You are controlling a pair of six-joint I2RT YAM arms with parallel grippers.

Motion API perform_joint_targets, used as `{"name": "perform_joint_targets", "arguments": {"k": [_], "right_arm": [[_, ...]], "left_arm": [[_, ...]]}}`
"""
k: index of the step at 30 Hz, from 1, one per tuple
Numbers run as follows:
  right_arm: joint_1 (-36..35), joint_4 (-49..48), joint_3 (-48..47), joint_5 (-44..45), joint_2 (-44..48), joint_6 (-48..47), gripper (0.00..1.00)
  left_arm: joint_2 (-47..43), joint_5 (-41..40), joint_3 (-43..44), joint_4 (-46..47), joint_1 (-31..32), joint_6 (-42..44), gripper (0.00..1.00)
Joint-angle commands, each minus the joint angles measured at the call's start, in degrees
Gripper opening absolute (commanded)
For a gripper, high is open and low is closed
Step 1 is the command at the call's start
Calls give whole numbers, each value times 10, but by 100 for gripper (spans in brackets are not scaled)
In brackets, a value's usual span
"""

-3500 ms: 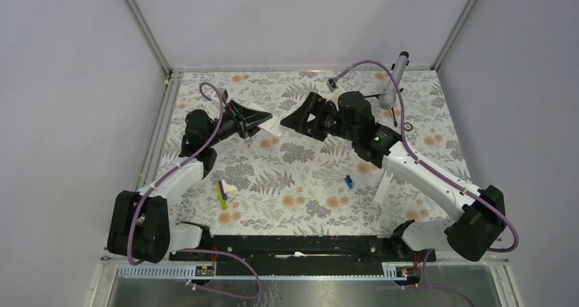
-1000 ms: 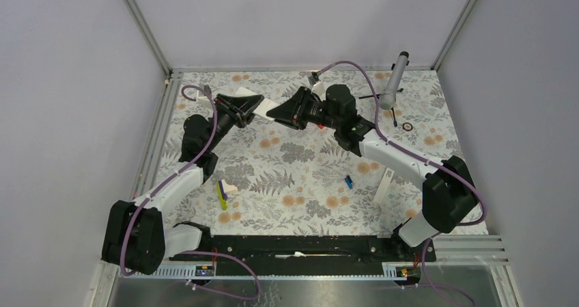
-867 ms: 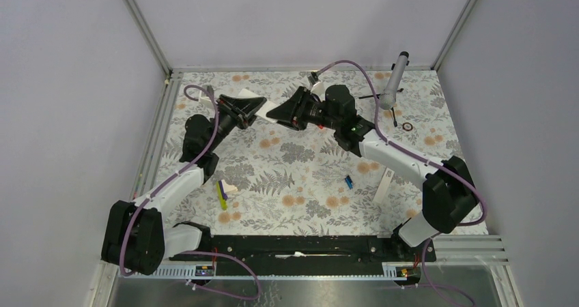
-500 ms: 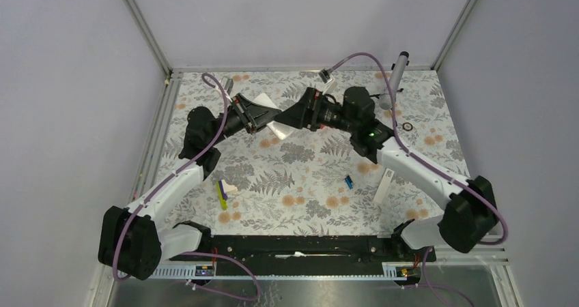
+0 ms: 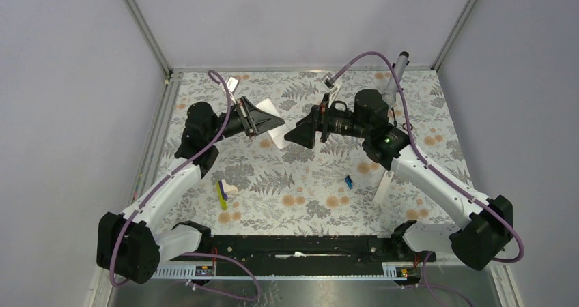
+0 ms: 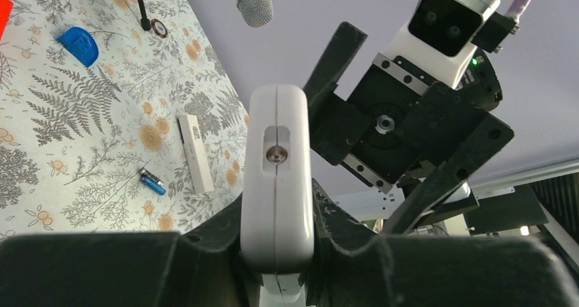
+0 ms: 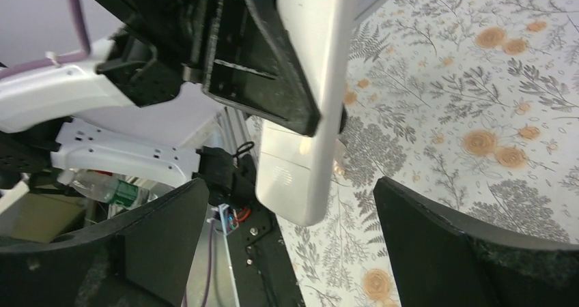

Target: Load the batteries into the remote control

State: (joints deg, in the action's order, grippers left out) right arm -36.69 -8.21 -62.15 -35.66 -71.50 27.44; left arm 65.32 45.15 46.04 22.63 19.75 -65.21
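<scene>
From where I stand, the left gripper [image 5: 265,121] has the remote control [image 5: 277,136] pinched by its two broad faces and lifted off the table, toward the 12 o'clock side of the floral mat [image 5: 300,205]. In the left wrist view the handset shows edge-on, one narrow end pointing out past the fingers [image 6: 345,228]. The right gripper [image 5: 302,129] is just beside it with its jaws spread wide and nothing in them. The remote lies at 9 o'clock from that pincer. In the overhead view its long axis runs roughly 11 to 5 o'clock, so it crosses the line of the pincer's reach. The right wrist camera shows the free lower end hanging in line with the gap between its open fingers [image 7: 437,245]. They look apart to me, not touching. The blue battery [image 5: 348,181] lies flat on the mat at about 5 o'clock from the right pincer, well apart from it. A slim white bar [image 5: 384,184] lies near the battery. I can't pick out the red-and-black one. By my reckoning the right arm is the nearer one to that battery, and the free one. The remote would want its back turned toward whichever way the battery arrives.
</scene>
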Motion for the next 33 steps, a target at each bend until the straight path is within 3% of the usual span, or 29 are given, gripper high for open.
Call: {"name": "perform_joint_targets", "arguments": {"k": [1, 11, 20, 27, 33], "right_arm": [[0, 40, -38, -19, -14, -66, 100], [0, -59, -45, -130, -21, -2, 88], [0, 8, -85, -158, -47, -23, 88], [0, 22, -111, -211, -74, -19, 65], [1, 23, -107, -227, -81, -27, 64]], "left_arm": [[-33, 29, 38, -21, 0, 59, 0], [-44, 59, 57, -57, 0, 96, 0], [-44, 88, 70, -57, 0, 108, 0], [-41, 104, 81, -75, 0, 126, 0], [-36, 119, 90, -87, 0, 137, 0]]}}
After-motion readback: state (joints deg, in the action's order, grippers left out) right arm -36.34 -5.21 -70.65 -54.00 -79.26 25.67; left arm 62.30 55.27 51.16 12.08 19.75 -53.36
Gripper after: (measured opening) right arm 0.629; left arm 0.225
